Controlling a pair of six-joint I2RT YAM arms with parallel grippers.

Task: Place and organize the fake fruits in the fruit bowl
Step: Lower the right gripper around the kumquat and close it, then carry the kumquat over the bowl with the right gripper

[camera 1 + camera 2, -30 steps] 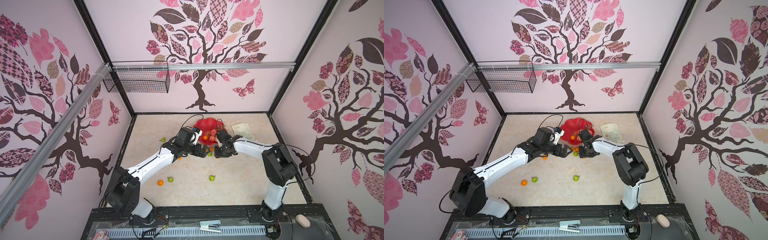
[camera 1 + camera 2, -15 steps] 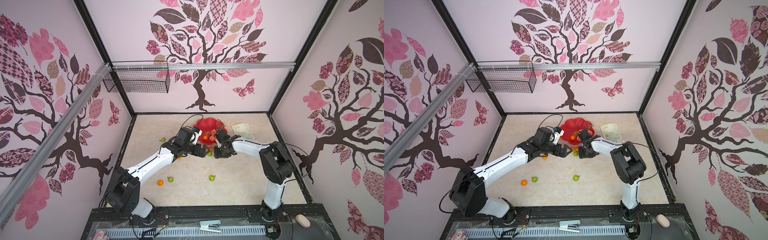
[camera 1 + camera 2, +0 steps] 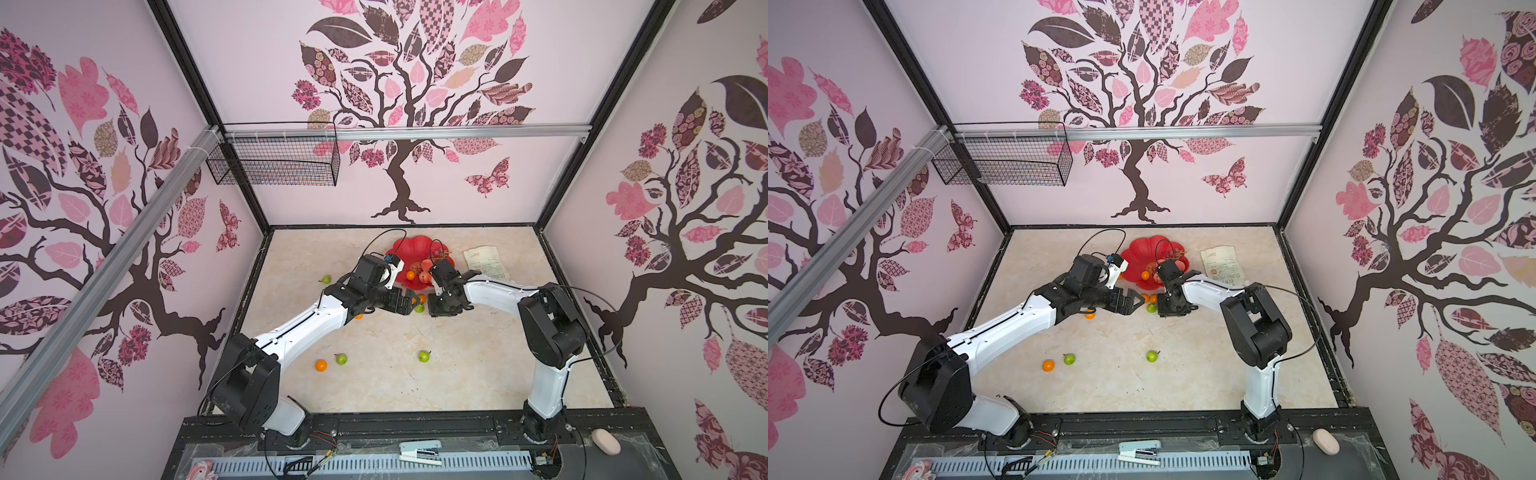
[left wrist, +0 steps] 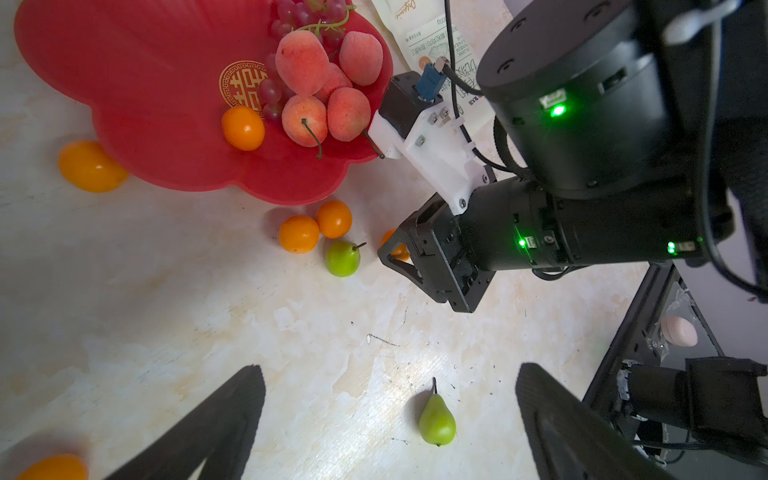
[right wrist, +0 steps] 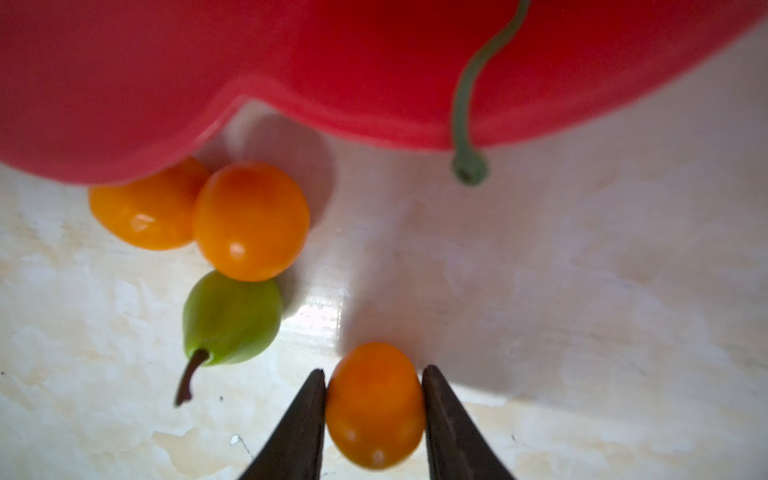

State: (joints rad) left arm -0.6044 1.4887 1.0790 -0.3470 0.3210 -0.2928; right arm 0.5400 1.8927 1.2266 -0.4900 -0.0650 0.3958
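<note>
Right gripper (image 5: 374,370) stands narrowed on an orange ball (image 5: 374,409), one finger touching each side. Whether the ball is clear of the table (image 5: 582,332) cannot be told. The ball looks slightly oval, with its long axis along the fingers, so the grip is across the short width.

Red bowl (image 5: 291,62) lies immediately far of this gripper, its near rim just beyond the ball; the right arm is the nearer one. Judged next move: lift, carry slightly far, and clear the rim. A stem (image 5: 460,104) overhangs that rim close to the path.

Peaches (image 4: 303,62) and grapes (image 4: 291,12) crowd the bowl's near right part; bare room lies far left. Two orange balls (image 5: 251,220) and a green pear (image 5: 230,320) sit just left, by the rim. Beyond them the left gripper (image 3: 409,305) is wide open and empty, so there is little room leftward.
</note>
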